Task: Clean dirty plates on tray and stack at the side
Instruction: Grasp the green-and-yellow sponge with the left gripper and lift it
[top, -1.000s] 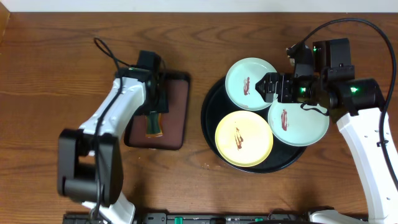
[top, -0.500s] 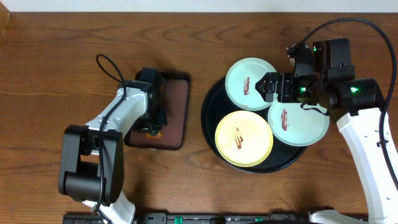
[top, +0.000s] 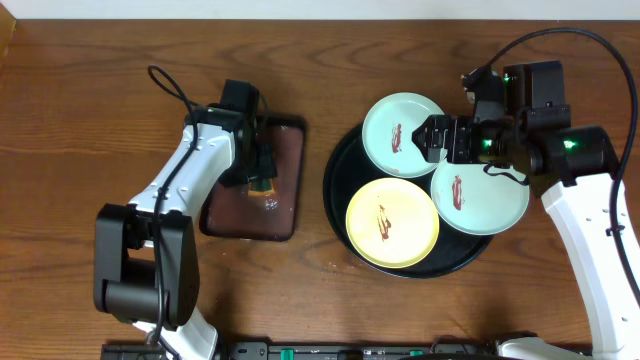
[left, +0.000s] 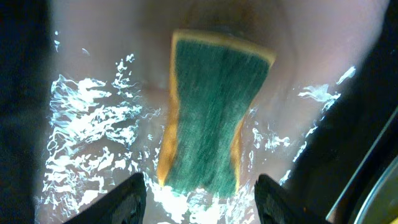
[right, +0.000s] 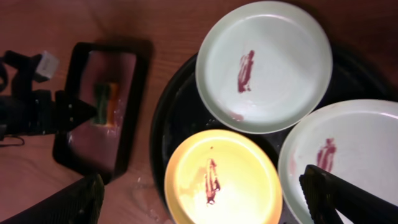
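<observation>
Three smeared plates lie on the black tray (top: 336, 185): a mint one (top: 403, 135) at the back, a mint one (top: 480, 196) at the right and a yellow one (top: 392, 222) in front. The right wrist view shows the mint plates (right: 264, 65) (right: 348, 155), the yellow plate (right: 221, 180) and the tray (right: 180, 118). My right gripper (top: 433, 140) (right: 208, 199) hovers open and empty above the plates. My left gripper (top: 262, 172) (left: 202, 202) is open over a green and yellow sponge (left: 208, 118) lying in water.
The sponge (top: 263, 186) lies in a rectangular dark brown tray (top: 285, 210) left of the black tray, with water glinting in it. The brown tray (right: 81, 146) and the sponge (right: 106, 102) also show in the right wrist view. Bare wooden table surrounds both trays.
My left gripper has moved from the near part of the brown tray toward its far end, and the sponge lies farther back with it. The right arm and the plates have not moved.
</observation>
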